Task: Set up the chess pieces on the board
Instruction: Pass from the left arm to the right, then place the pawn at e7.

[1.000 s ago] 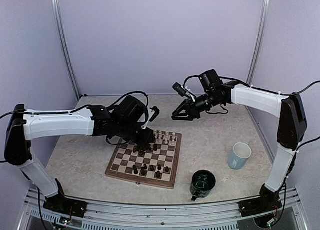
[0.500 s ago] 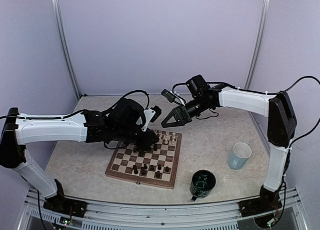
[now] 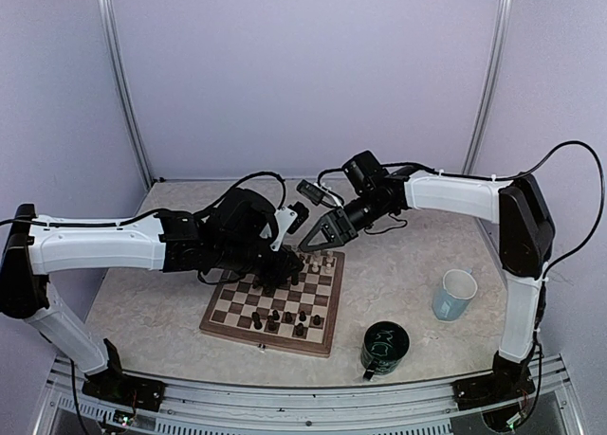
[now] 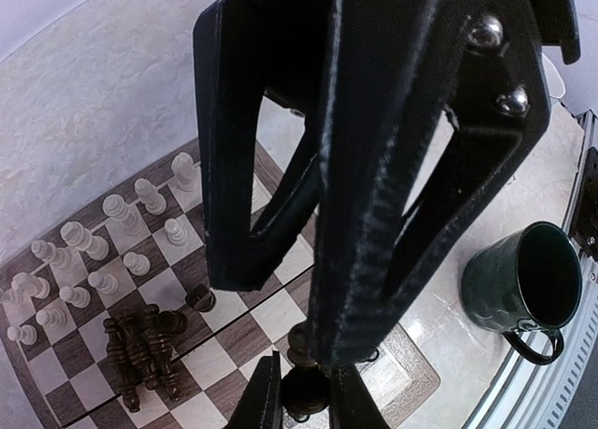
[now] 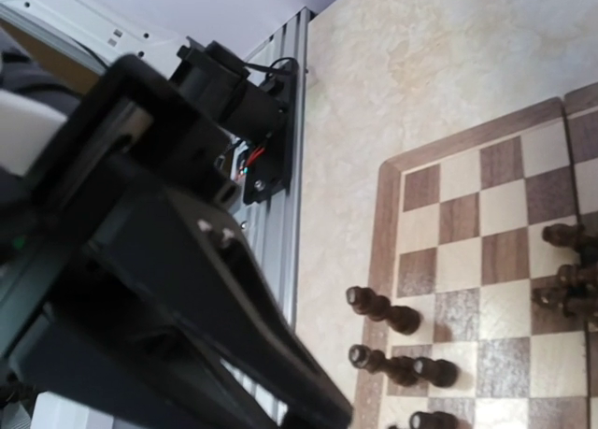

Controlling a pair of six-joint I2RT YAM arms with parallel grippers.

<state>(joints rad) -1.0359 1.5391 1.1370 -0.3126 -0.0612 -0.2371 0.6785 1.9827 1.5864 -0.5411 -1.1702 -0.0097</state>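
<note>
The board (image 3: 237,331) lies in the middle of the table. Cream-white chess pieces (image 3: 318,262) stand along its far edge, and dark pieces (image 3: 285,317) stand near its front. In the left wrist view a heap of dark pieces (image 4: 140,352) lies on the board (image 4: 238,331) beside the cream-white pieces (image 4: 117,214). My left gripper (image 4: 306,403) is shut on a dark brown piece (image 4: 304,387), held high over the squares. In the top view it (image 3: 289,262) is over the board's far middle. My right gripper (image 3: 316,240) is open and empty high above the board's far edge. One of its fingers (image 5: 280,354) crosses the right wrist view, where dark pieces (image 5: 383,309) stand on the board's edge row.
A dark green mug (image 3: 384,347) stands at the front, right of the board, and also shows in the left wrist view (image 4: 533,279). A pale blue mug (image 3: 455,294) stands further right. An aluminium rail (image 5: 280,167) runs along the table's near edge.
My right gripper has swung left and down, from above the back of the table to high over the board's far edge. My left gripper has shifted slightly right over the board.
</note>
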